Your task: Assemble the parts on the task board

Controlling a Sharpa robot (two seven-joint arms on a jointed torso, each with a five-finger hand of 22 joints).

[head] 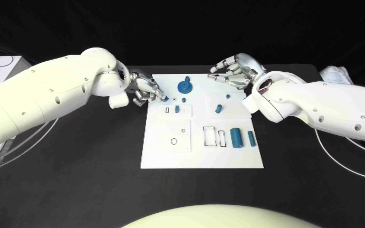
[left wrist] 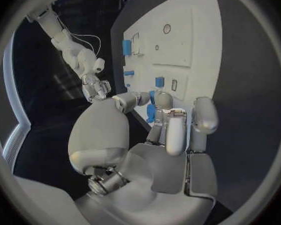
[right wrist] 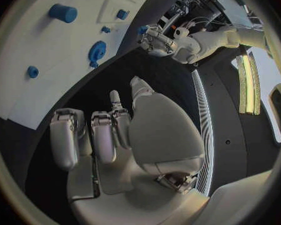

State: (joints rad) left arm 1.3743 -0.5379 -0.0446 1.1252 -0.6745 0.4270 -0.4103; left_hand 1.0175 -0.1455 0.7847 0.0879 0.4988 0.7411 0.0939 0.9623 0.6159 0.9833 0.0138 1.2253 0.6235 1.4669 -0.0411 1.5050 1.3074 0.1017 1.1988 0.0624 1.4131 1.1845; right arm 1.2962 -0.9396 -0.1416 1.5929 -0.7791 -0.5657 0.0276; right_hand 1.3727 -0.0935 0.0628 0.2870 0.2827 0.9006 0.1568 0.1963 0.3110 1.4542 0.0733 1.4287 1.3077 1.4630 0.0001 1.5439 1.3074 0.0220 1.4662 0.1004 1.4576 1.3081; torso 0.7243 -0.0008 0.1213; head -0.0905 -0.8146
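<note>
1. Nearest the robot, the white board lies flat in the middle of the black table. Its near half shows outlined slots and a small ring-shaped hole.
2. Beside the slots, toward the right, two blue cylinders lie on their sides. They look small, rigid and light, probably smooth plastic that could roll or slip. A pinch across the middle seems the safest hold.
3. Farther back, small blue pegs stand in or on the board. Whether they are fully seated is too small to tell.
4. At the far edge sits a round blue gear with a knob. It looks stiff, and best lifted by the knob.
5. The left robot hand reaches over the board's far left corner. Its fingertips pinch a small blue part, and the fingers hide most of it, so its shape is unclear.
6. The right robot hand hovers beyond the far right corner, fingers loosely curled and apart, holding nothing.
7. A pale object at the table's far right is cut off and cannot be identified.
</note>
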